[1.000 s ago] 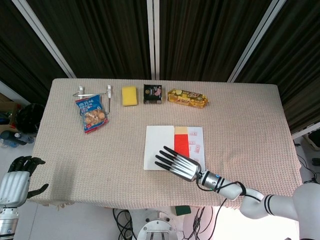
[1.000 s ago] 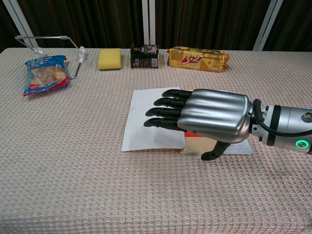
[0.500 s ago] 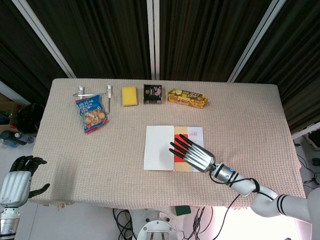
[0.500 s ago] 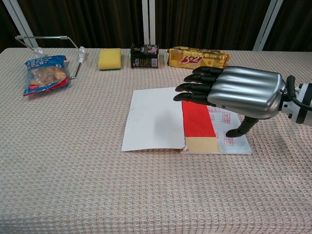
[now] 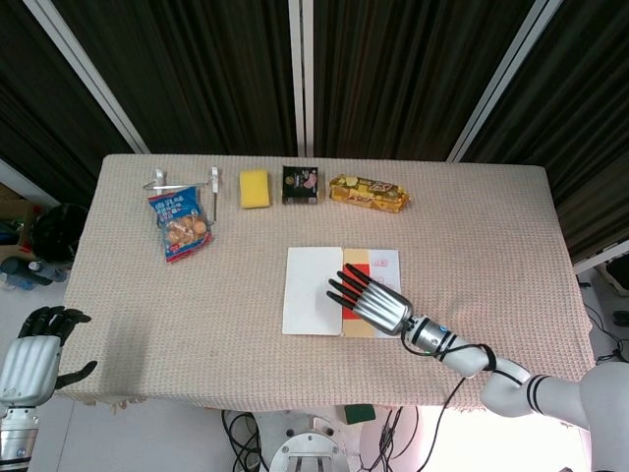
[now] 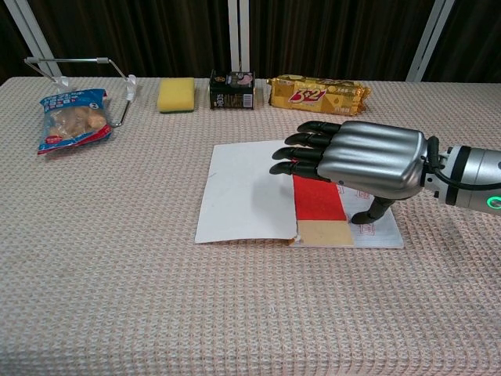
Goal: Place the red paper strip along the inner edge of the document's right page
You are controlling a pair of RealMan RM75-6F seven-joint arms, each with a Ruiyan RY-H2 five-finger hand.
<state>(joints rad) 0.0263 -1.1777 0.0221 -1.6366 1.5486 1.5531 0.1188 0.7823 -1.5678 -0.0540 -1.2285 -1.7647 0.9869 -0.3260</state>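
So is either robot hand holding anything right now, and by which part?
Nothing is held. The right robot hand hovers flat, fingers extended, over the red paper strip; the left robot hand hangs empty off the table.

Both views are bright and evenly lit from above, sharp throughout. The metal right hand carries soft highlights and casts a faint shadow on the document. The curtains behind stay dark
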